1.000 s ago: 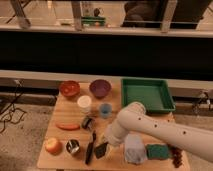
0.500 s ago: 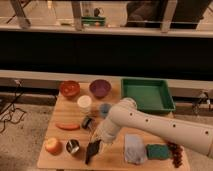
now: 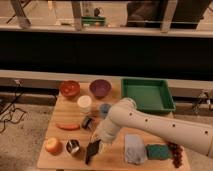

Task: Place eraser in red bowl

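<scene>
Gripper: the gripper (image 3: 98,140) is above the near side of the wooden table (image 3: 114,166), its fingers drawn together at the far end of a dark block.
Hold: whether the closed fingers actually grip the block cannot be told.
Eraser: the eraser (image 3: 92,151), a dark flat piece, is tilted at the near edge, between the metal cup (image 3: 73,147) on its left and the grey cloth (image 3: 135,149) on its right.
Red bowl: the red bowl (image 3: 69,89) stands at the far left corner, well apart from the eraser, with the purple bowl (image 3: 100,88) just beside it on the right.
Arm: the white arm (image 3: 160,127) reaches in from the right and crosses the middle of the table.
Between eraser and bowl: a carrot (image 3: 67,127), a small dark object (image 3: 87,122) and a white cup (image 3: 84,103) sit in the left half, with bare wood between them.
Near left corner: an apple (image 3: 52,146) sits close to the edge, beside the metal cup.
Near right edge: a green sponge (image 3: 157,151) and dark grapes (image 3: 176,154) lie past the cloth.
Far right: a green tray (image 3: 147,95) fills the corner, and a blue cup (image 3: 104,110) stands just left of the arm's bend.
</scene>
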`<state>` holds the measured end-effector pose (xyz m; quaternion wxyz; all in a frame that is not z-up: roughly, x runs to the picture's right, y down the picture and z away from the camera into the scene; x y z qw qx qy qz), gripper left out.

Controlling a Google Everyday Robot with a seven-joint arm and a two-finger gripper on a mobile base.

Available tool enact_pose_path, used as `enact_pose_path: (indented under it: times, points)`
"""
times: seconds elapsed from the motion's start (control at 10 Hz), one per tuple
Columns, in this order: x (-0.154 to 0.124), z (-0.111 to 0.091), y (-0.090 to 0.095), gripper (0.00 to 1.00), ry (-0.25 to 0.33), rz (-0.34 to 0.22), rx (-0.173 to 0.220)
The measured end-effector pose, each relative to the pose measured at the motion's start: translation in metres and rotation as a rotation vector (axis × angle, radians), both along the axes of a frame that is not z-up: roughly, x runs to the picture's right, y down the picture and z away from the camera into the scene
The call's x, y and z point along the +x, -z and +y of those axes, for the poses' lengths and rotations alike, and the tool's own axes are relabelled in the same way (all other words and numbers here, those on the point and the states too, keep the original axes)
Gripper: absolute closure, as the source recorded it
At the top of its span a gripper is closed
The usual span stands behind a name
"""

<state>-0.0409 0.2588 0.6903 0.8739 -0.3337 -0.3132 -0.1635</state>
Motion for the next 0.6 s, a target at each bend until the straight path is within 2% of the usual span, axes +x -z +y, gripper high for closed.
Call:
enact_pose_path:
  times: [0.2, 0.4, 0.6]
  points:
    - [-0.005, -0.012, -0.002, 1.00, -0.018, 0.013, 0.031]
    - [-0.024, -0.039, -0.012, 1.00, -0.023, 0.005, 0.067]
    - [-0.040, -0.055, -0.017, 1.00, -0.021, -0.007, 0.086]
